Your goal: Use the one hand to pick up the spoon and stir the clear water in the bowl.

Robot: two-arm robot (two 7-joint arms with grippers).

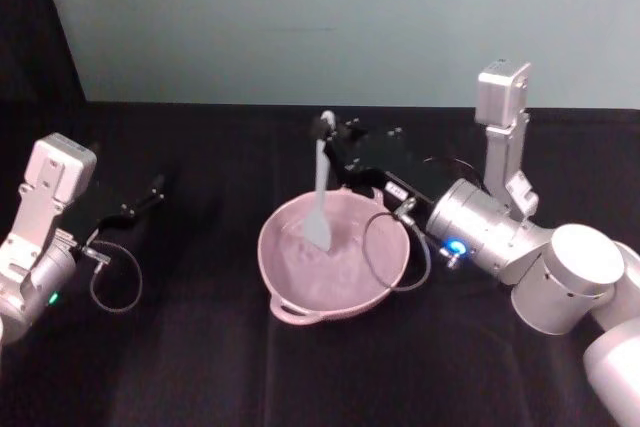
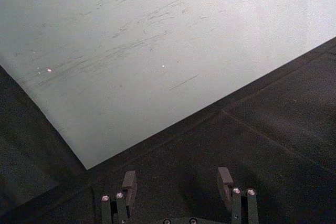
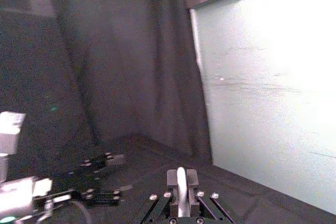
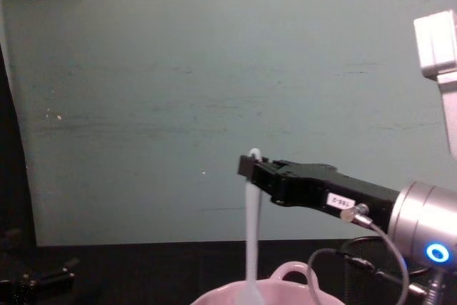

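Spoon (image 1: 320, 192) hangs upright from my right gripper (image 1: 323, 128), pinched near the handle's top, paddle head down inside the bowl (image 1: 290, 309) at mid bench (image 1: 200, 377). Stirring step, I judge. Next move calls for small circles, keeping the head off the pink wall. Wrist cable (image 1: 383, 265) loops over the bowl's right rim and could snag. Left gripper (image 1: 157, 187) is parked well apart on the left, jaws wide, empty.

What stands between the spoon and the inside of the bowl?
Nothing visible does. The right gripper holds the spoon upright by its handle end, and its head is already inside the bowl. The left gripper sits open far to the left.
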